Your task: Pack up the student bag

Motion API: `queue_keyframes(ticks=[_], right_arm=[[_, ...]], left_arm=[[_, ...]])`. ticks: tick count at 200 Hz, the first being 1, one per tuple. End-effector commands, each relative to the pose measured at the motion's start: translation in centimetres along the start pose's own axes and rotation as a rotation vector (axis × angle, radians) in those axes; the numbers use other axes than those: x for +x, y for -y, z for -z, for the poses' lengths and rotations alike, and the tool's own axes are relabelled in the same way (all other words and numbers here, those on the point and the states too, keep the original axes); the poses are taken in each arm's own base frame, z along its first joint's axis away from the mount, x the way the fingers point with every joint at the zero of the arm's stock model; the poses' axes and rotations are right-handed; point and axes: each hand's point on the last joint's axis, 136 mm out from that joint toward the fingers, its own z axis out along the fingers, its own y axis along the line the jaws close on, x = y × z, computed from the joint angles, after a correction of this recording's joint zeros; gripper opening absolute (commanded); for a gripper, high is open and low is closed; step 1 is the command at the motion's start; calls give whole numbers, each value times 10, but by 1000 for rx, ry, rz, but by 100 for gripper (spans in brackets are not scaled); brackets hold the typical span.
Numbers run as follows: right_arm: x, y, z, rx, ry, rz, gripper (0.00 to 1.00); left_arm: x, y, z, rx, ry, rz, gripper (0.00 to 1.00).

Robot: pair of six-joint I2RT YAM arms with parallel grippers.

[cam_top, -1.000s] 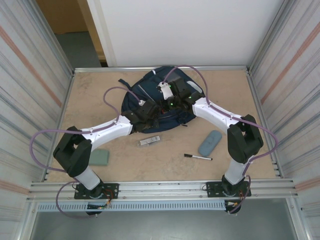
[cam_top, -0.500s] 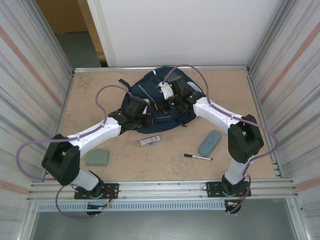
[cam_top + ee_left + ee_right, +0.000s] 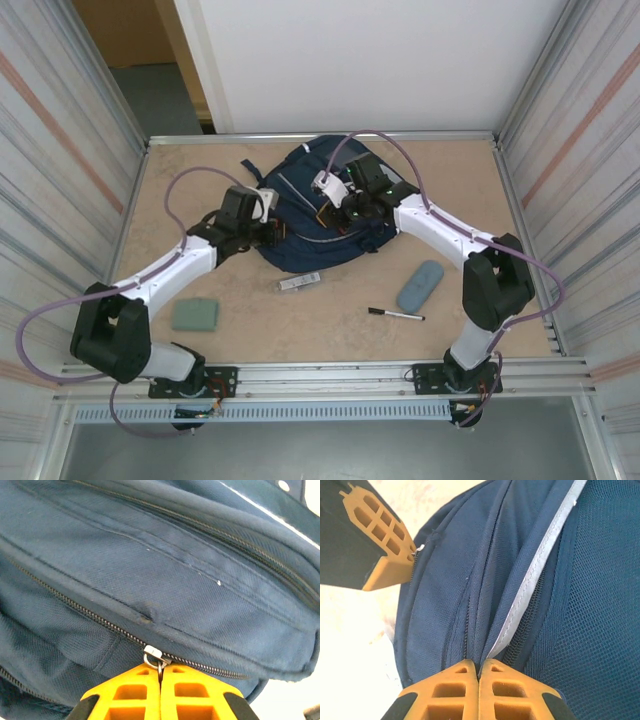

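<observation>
The student bag (image 3: 322, 235), navy blue with thin reflective stripes, lies flat at the back middle of the table. My left gripper (image 3: 274, 230) is at the bag's left edge, shut on the small metal zip pull (image 3: 160, 666) of a zip pocket; the slider (image 3: 152, 654) sits just above the orange fingertips. My right gripper (image 3: 338, 208) rests on top of the bag, shut on a fold of the bag's fabric (image 3: 492, 630) beside a grey reflective stripe (image 3: 540, 565). The left gripper's orange fingers (image 3: 385, 545) show in the upper left of the right wrist view.
On the table in front of the bag lie a small grey flat item (image 3: 299, 282), a black pen (image 3: 396, 315), a blue-grey oval case (image 3: 420, 286) and a green pad (image 3: 194, 315). Metal walls close in both sides.
My left arm has swung left, and its gripper moved from the bag's front left along the zip to the bag's left edge. The right gripper has barely shifted.
</observation>
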Motion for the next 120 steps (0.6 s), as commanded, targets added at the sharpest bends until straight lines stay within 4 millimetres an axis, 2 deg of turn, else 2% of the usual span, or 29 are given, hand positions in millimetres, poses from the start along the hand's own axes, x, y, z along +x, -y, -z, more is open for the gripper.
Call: queue_keyframes(ticks=[1, 29, 47, 63, 83, 104, 120], right_arm=[[-8, 20, 18, 8, 3, 239, 3], [-13, 43, 18, 0, 36, 259, 4], [-10, 49, 11, -8, 36, 317, 6], [-10, 57, 0, 15, 46, 342, 10], [-4, 66, -10, 48, 22, 307, 22], [16, 67, -13, 66, -36, 267, 40], [29, 64, -9, 83, -60, 223, 46]], left_arm=[[-15, 15, 15, 51, 123, -35, 0], [4, 30, 4, 77, 55, -40, 0], [17, 48, -3, 110, 10, -81, 0], [26, 56, -7, 130, -14, -79, 0], [28, 62, -12, 173, -13, -30, 0], [24, 76, -14, 246, -13, -12, 0], [22, 80, -15, 260, -11, 0, 0]])
